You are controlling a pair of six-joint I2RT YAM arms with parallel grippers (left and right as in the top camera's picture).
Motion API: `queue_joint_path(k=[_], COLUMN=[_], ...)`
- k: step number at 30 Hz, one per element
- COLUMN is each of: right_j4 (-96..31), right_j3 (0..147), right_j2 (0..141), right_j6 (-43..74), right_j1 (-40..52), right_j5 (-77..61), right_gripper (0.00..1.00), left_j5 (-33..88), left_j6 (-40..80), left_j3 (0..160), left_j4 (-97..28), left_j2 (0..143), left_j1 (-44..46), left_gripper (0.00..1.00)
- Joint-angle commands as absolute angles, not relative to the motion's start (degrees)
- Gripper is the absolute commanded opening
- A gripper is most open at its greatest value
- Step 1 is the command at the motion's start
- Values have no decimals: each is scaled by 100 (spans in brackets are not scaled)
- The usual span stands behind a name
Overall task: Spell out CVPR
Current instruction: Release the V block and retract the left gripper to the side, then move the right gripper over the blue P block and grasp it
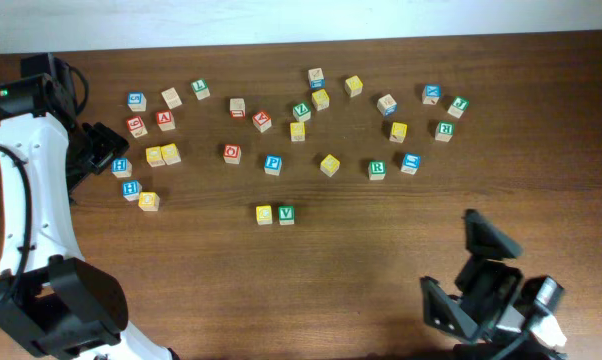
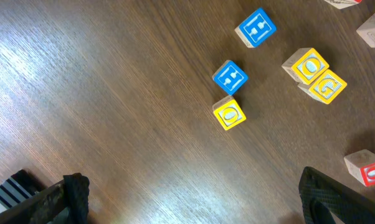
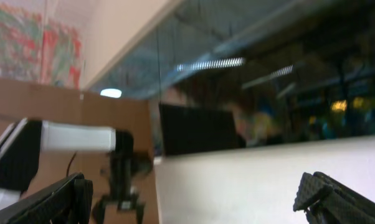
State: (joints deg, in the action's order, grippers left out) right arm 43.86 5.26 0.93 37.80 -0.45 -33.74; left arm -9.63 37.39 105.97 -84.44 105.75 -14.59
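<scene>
Yellow cube & green V cube are sitting side by side at front-centre of desk. Blue P cube is lying just behind them, and green R cube is sitting further right. Both are among other cubes. Left tool is hanging wide open & empty over desk's left end. Right tool is also gaping wide w/ nothing in it, pointing away from desk.

Dark brown wood-grain table, pale strip along the overhead's top edge. Right wrist view: dark reflective glass upper right, colorful poster upper left, small glowing light.
</scene>
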Motion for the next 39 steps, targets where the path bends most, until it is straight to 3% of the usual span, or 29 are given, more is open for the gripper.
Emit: queue_joint_path(k=[1, 3, 8, 10, 13, 16, 18, 23, 25, 28, 29, 32, 39], right_j4=[3645, 2458, 650, -976, -2620, -3586, -4460, -3946, -3485, -3483, -3441, -3474, -3400], right_j3=[2001, 3240, 5975, 6860, 7826, 8840, 9592, 9874, 9874, 9874, 9876, 9874, 9870], right_j2=[648, 1610, 5196, 6519, 7625, 8602, 9432, 10475, 10903, 11642, 11883, 12376, 12982], right_j6=[3037, 2274, 1911, 757, 54, -23, 45, 543, 2228, 3750, 3865, 4261, 4274], right_j1=[-78, -78, -47, 318, 930, 1929, 2311, 2416, 2628, 3208, 3350, 3667, 3938], right_j5=[-3030, -3452, -5109, -5118, -4071, -2073, -1498, -3640, -2609, -888, -504, 349, 652], right_gripper=[98, 98, 98, 98, 98, 98, 98, 98, 98, 99, 97, 76, 73], left_j5=[-967, -967, -967, -967, -967, -967, -967, -967, -967, -967, -967, -967, -969], left_j6=[3815, 3815, 3817, 3817, 3815, 3815, 3815, 3817, 3817, 3815, 3815, 3817, 3817], left_j3=[10589, 10589, 10589, 10589, 10589, 10589, 10589, 10589, 10589, 10589, 10589, 10589, 10589], left_j4=[-8453, -8451, -8451, -8451, -8451, -8451, -8453, -8451, -8453, -8451, -8451, -8451, -8451], left_j2=[10608, 10608, 10608, 10606, 10608, 10606, 10606, 10608, 10608, 10608, 10608, 10606, 10606], left_j1=[-1476, -1476, -1476, -1476, -1476, -1476, -1476, -1476, -1476, -1476, -1476, -1476, -1476], left_gripper=[99, 99, 99, 99, 99, 99, 99, 99, 99, 99, 99, 99, 99])
